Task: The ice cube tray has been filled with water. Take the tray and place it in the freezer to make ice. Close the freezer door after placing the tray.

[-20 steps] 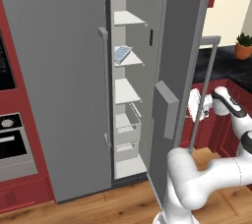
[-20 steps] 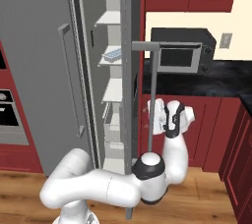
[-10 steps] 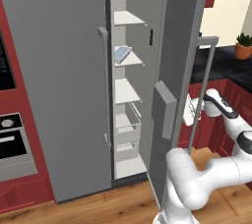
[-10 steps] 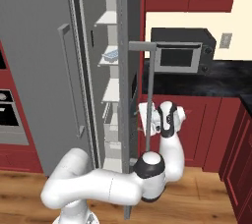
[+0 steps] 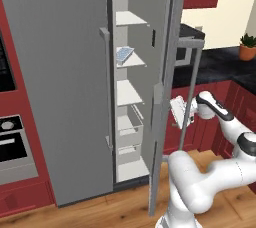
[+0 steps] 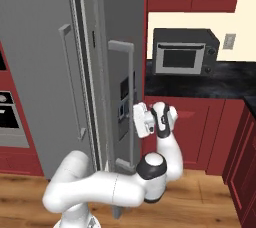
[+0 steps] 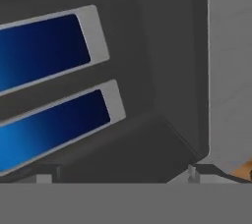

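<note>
The ice cube tray (image 5: pixel 124 54), white with pale blue water in its cells, lies on a shelf high in the freezer (image 5: pixel 129 93). The freezer door (image 5: pixel 165 47) stands partly ajar, its long bar handle (image 5: pixel 191 87) facing outward. From the right base view the freezer door (image 6: pixel 112 32) hides the inside. My gripper (image 5: pixel 176 111) is open and empty, held against the door's outer face beside the handle (image 6: pixel 131 97). It sits at the black dispenser panel (image 6: pixel 123 103), as the gripper (image 6: pixel 138 120) shows there. Up close, the dispenser panel (image 7: pixel 49 95) has two blue-lit bars.
The fridge's plain grey door (image 5: pixel 55 72) is shut at the left. A built-in oven (image 5: pixel 12 142) is beyond it. A microwave (image 6: pixel 184 52) stands on the dark counter (image 6: pixel 200 79) to the right, above red cabinets (image 6: pixel 200 127). A potted plant (image 5: pixel 247 47) sits far right.
The freezer door has swung toward the fridge, and from the right it now hides the shelves. My hand has moved left with it, staying on the door's outer face.
</note>
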Controlling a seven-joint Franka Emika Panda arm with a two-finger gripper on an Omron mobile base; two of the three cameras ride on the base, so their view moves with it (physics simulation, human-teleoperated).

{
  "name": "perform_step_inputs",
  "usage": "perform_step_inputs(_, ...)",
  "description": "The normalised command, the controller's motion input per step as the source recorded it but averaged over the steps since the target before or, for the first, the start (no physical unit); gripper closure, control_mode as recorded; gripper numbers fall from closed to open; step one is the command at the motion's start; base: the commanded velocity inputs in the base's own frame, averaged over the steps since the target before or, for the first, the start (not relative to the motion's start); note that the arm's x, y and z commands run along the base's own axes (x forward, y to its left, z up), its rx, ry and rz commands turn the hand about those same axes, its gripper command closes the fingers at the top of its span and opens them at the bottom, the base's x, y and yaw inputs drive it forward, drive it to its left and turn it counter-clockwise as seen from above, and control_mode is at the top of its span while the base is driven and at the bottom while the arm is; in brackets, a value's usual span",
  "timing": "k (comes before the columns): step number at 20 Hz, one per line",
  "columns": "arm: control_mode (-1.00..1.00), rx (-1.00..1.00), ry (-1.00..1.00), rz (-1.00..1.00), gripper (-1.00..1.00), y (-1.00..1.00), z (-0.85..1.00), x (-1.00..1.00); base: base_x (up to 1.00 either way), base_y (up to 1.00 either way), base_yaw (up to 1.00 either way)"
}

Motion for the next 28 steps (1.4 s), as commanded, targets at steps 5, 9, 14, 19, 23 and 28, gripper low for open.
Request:
perform_step_inputs(5, -1.00, 0.00, -0.08, 0.01, -1.00, 0.64, -0.12, 0.00, 0.00, 0.00, 0.00)
perform_step_inputs(9, -1.00, 0.00, -0.20, -0.12, -1.00, 0.77, -0.05, 0.01, 0.00, 0.00, 0.00)
perform_step_inputs(14, -1.00, 0.00, -0.17, -0.30, -1.00, 0.95, -0.13, 0.22, 0.00, 0.00, 0.00)
perform_step_inputs(19, -1.00, -0.05, -0.16, -0.44, -1.00, 1.00, -0.21, 0.41, 0.00, 0.00, 0.00)
perform_step_inputs(23, -1.00, -0.08, -0.03, -0.53, -1.00, 0.83, -0.14, 0.56, 0.00, 0.00, 0.00)
perform_step_inputs(28, -1.00, -0.08, 0.03, -0.55, -1.00, 0.42, -0.03, 0.75, 0.00, 0.00, 0.00)
